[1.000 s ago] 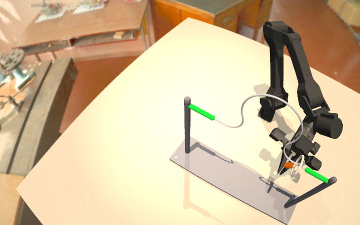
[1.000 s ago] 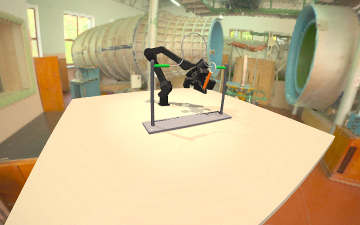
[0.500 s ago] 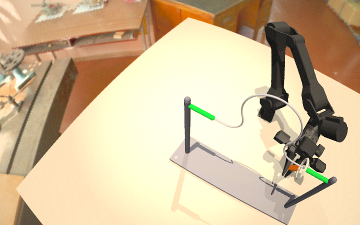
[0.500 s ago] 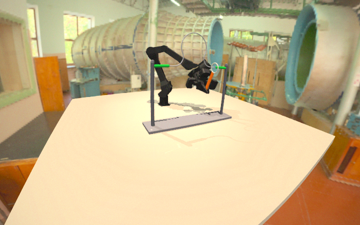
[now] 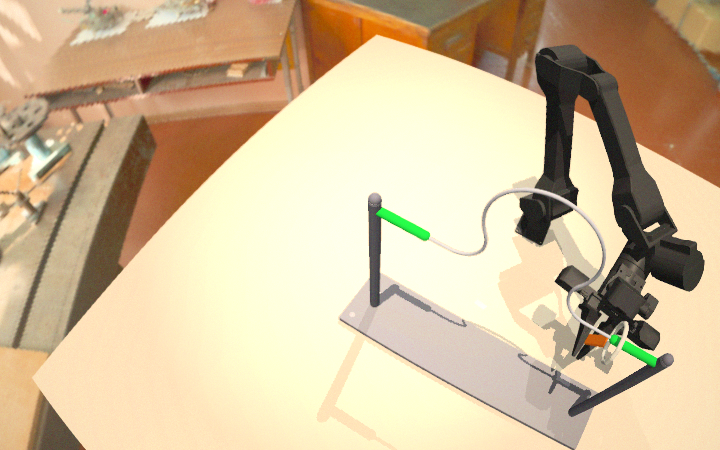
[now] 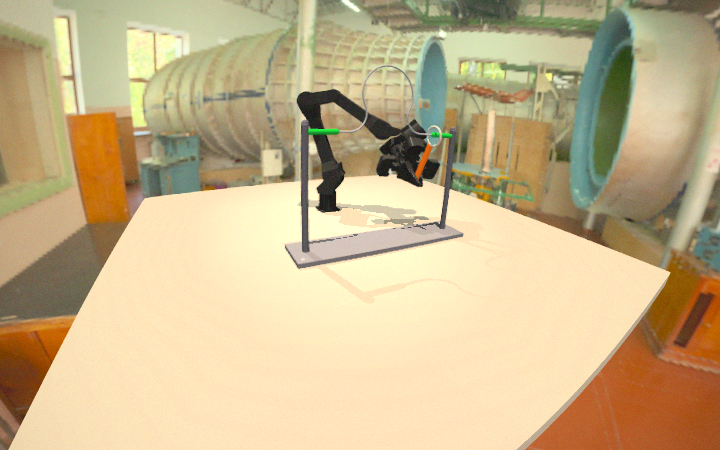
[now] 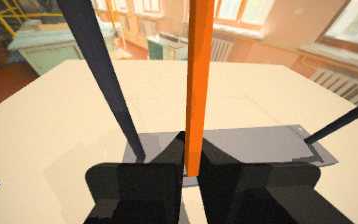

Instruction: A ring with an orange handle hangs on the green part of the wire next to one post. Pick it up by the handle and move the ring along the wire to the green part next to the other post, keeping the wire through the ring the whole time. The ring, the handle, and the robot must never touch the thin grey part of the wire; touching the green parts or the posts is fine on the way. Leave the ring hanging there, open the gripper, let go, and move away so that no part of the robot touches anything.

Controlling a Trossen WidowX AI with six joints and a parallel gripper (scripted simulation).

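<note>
The ring (image 5: pixel 615 340) (image 6: pixel 434 134) circles the wire at the inner end of the green part (image 5: pixel 640 353) (image 6: pixel 446 134) next to the right post (image 5: pixel 620 386) (image 6: pixel 445 184). Its orange handle (image 5: pixel 595 339) (image 6: pixel 422 160) (image 7: pixel 199 85) slants down from the ring. My gripper (image 5: pixel 586 343) (image 6: pixel 418 171) (image 7: pixel 187 134) is shut on the handle near its lower end. The thin grey wire (image 5: pixel 541 193) (image 6: pixel 387 69) loops up in front of my arm toward the other green part (image 5: pixel 403 223) (image 6: pixel 322 131) at the left post (image 5: pixel 374 251) (image 6: pixel 304 190). The ring is out of the wrist view.
The two posts stand on a grey base plate (image 5: pixel 452 347) (image 6: pixel 373 243) (image 7: pixel 260 142) on the cream table (image 5: pixel 239 279). My arm's base (image 5: pixel 536 223) (image 6: pixel 328 195) stands behind the wire. In the wrist view both posts (image 7: pixel 105 75) (image 7: pixel 345 120) rise beside the handle.
</note>
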